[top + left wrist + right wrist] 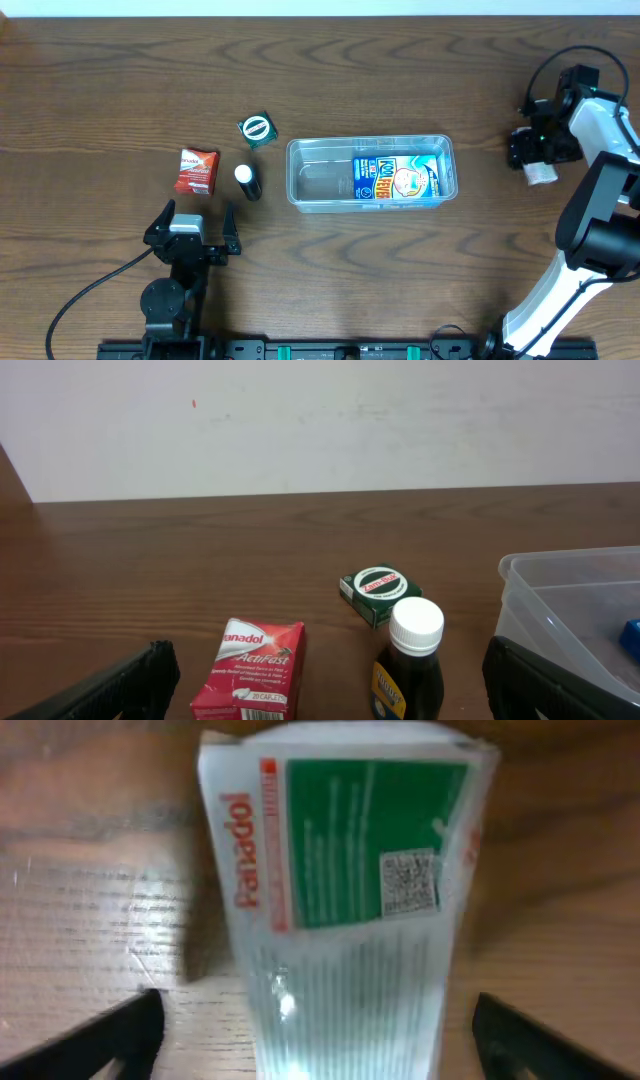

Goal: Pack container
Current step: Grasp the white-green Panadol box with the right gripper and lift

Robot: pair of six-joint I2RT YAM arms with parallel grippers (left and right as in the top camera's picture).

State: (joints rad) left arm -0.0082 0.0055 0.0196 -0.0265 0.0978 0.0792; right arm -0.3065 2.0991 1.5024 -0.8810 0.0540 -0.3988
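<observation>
The clear plastic container (303,185) sits at the table's centre with a blue Kool Fever packet (400,180) lying inside; its corner shows in the left wrist view (560,585). My right gripper (538,158) is open at the far right, low over a white Panadol blister pack (345,890) with a green label. The pack lies between the spread fingers (320,1050), which stand clear of its sides. My left gripper (192,232) is open and empty near the front left, its fingers (330,695) facing a red Panadol ActiFast box (250,670) and a dark bottle (412,660).
The red box (197,171), the white-capped dark bottle (246,181) and a small green box (257,129) lie left of the container. The green box also shows in the left wrist view (378,593). The right arm's base stands at the front right.
</observation>
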